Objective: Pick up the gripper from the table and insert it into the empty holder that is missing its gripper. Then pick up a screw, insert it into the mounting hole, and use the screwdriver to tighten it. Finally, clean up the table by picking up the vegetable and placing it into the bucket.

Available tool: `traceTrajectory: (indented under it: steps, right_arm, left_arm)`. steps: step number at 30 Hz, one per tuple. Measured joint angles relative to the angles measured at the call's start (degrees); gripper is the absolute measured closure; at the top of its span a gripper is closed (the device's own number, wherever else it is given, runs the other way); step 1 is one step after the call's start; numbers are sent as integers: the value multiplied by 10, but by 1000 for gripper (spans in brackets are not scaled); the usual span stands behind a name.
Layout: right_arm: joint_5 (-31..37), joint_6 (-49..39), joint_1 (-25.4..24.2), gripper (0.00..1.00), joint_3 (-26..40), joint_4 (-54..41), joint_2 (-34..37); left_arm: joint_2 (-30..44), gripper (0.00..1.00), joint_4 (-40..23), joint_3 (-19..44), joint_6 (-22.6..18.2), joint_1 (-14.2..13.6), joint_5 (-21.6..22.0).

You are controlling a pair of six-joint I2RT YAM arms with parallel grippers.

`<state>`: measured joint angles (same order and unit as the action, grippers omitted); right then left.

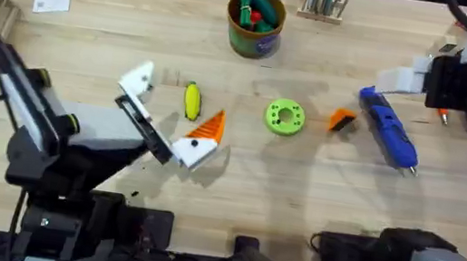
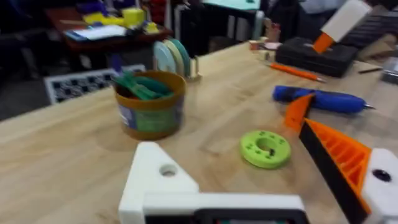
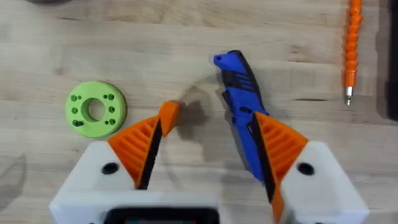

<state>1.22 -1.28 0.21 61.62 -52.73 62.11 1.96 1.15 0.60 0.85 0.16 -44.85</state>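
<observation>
The left arm moves and the right waits over a workbench with one orange pad loose

The left gripper (image 1: 169,117), jaws apart, one white holder (image 1: 138,80) bare, is left of the yellow vegetable (image 1: 192,101). The right gripper (image 3: 208,152), also spread, hovers above the loose orange gripper (image 1: 341,120) and blue screwdriver (image 1: 390,127). The bucket (image 1: 255,25) stands far centre beyond a green disc (image 1: 286,117).

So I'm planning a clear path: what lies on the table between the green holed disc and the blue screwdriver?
The loose orange gripper lies between the green disc and the screwdriver, as the overhead view shows.
</observation>
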Motion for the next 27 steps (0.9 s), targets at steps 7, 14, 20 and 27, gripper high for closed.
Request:
traceTrajectory:
  steps: [7, 14, 20, 27]
  right_arm:
    - [0, 0, 0, 128, 0, 0, 0]
    - [0, 0, 0, 129, 0, 0, 0]
    - [0, 0, 0, 129, 0, 0, 0]
    - [0, 0, 0, 128, 0, 0, 0]
  left_arm:
    - [-17, 15, -63, -1, 16, 0, -100]
    - [-16, 15, -73, 0, 16, 2, -158]
    - [-16, 16, -82, 0, -3, 2, -205]
    - [-16, 15, -87, 0, -26, 2, -233]
